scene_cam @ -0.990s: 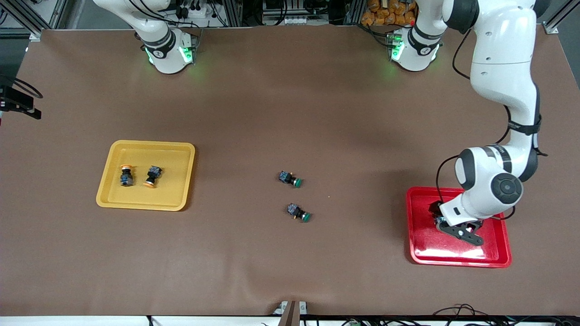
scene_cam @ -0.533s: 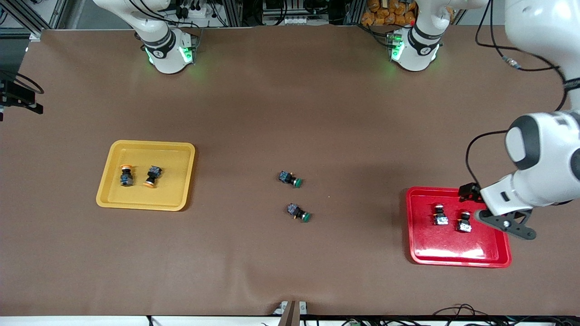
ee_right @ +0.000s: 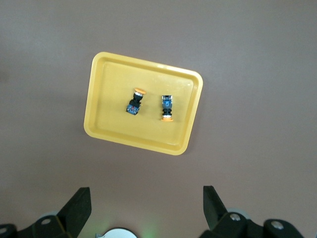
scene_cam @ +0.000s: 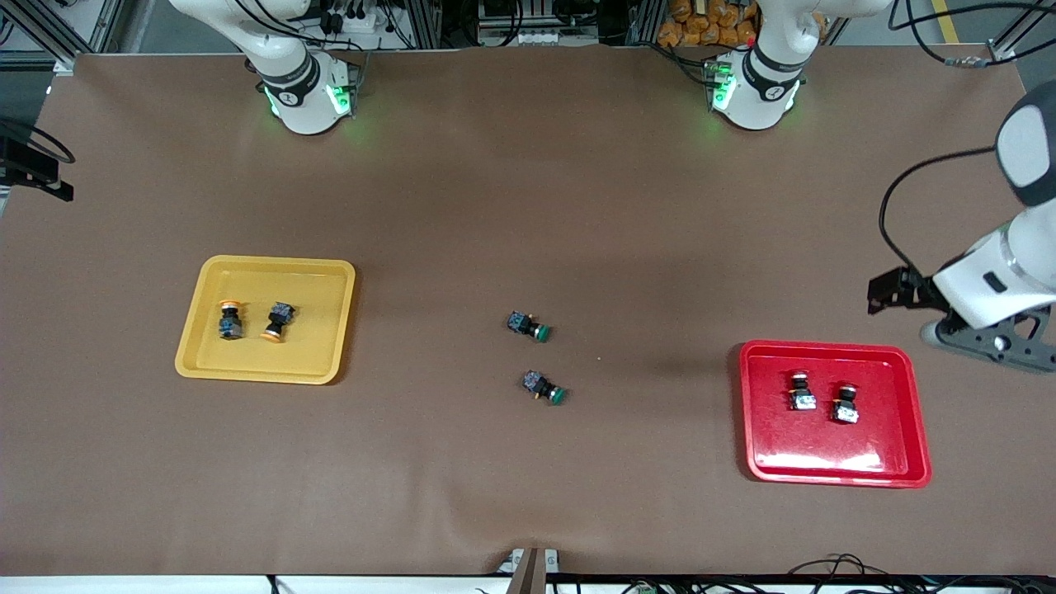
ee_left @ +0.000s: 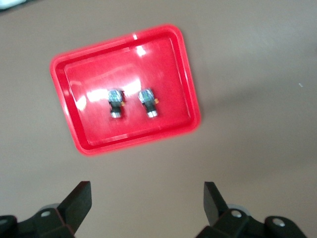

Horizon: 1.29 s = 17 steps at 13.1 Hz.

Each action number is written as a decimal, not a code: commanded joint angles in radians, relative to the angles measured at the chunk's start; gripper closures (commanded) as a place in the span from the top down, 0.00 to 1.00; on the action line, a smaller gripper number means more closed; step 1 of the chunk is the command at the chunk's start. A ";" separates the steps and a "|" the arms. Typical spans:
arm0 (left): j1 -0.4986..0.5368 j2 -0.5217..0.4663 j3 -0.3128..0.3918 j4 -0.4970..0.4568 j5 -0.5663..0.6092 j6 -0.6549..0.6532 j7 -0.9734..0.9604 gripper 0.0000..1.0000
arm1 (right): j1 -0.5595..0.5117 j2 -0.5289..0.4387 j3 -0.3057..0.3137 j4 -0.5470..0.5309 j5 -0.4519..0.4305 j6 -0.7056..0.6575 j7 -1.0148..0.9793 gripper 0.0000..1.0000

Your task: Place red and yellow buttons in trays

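front view first: both red buttons (scene_cam: 821, 401) lie side by side in the red tray (scene_cam: 835, 471) at the left arm's end of the bench (scene_cam: 528, 206), and both orange-yellow buttons (scene_cam: 252, 320) lie in the yellow tray (scene_cam: 264, 370) at the right arm's end. looks to me like the sorting is done, so the job in hand is a clean retreat: lift straight up and swing away without clipping a tray rim, and leave the two green buttons (scene_cam: 536, 356) mid-bench alone. the left gripper (scene_cam: 986, 342) hangs in the air at about two o'clock from the red tray, holding nothing, wrist bent over, forearm running off the frame edge. the right gripper just shows at the far left edge of this shot; that arm's base shows too, so the right arm seems to be waiting.

left wrist view: left gripper (ee_left: 146, 203) fingers spread wide, empty, high over bare bench with the red tray and its two buttons beside it.

right wrist view: right gripper (ee_right: 146, 206) fingers wide apart too, empty, high up with the yellow tray and its pair in view.
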 commanded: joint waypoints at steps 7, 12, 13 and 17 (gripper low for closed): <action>0.225 -0.155 -0.338 -0.037 0.084 -0.159 -0.161 1.00 | -0.001 -0.121 0.006 -0.199 -0.004 0.136 -0.003 1.00; 0.300 -0.272 -0.410 -0.079 0.091 -0.160 -0.230 1.00 | 0.004 -0.125 0.007 -0.197 -0.004 0.111 0.010 1.00; 0.291 -0.277 -0.398 -0.076 0.085 -0.159 -0.274 1.00 | 0.005 -0.125 0.011 -0.193 -0.004 0.103 0.011 1.00; 0.186 -0.281 -0.253 -0.071 0.089 -0.160 -0.258 1.00 | 0.024 -0.118 0.011 -0.157 -0.006 0.070 0.014 1.00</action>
